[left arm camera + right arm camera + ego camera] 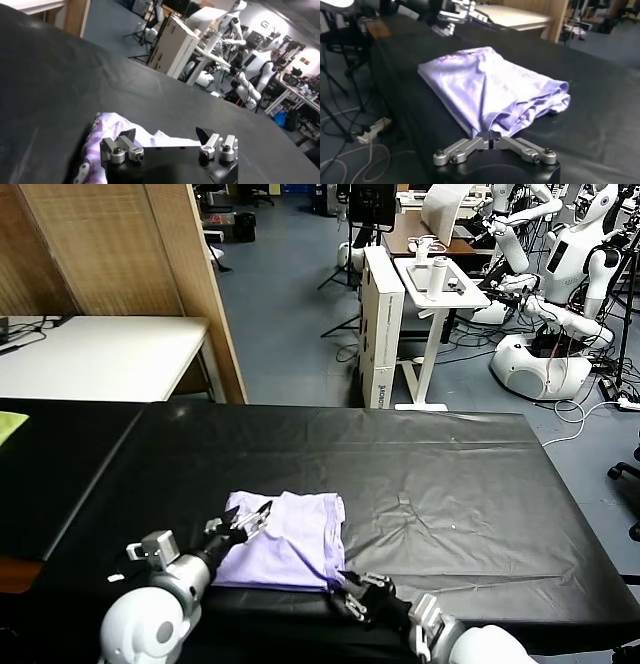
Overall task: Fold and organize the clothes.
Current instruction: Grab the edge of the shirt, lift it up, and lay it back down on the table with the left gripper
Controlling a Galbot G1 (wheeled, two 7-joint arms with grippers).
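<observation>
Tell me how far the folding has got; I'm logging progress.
Done: the T-shirt lies folded into a compact bundle on the black table. In hand: the right gripper pinches its near corner, fingertips together; the left gripper hovers open over the other side. Left: possibly a final fold or tidying.

We're in a robotics lab: white humanoid robots [548, 334] crowd the blue-grey floor [290, 294] at the back, cables trailing beside them. A white rolling stand [430, 294] sits mid-room, a tall wooden partition panel [120, 244] rises on the left, and a black-draped work table [450, 484] fills the foreground.
</observation>
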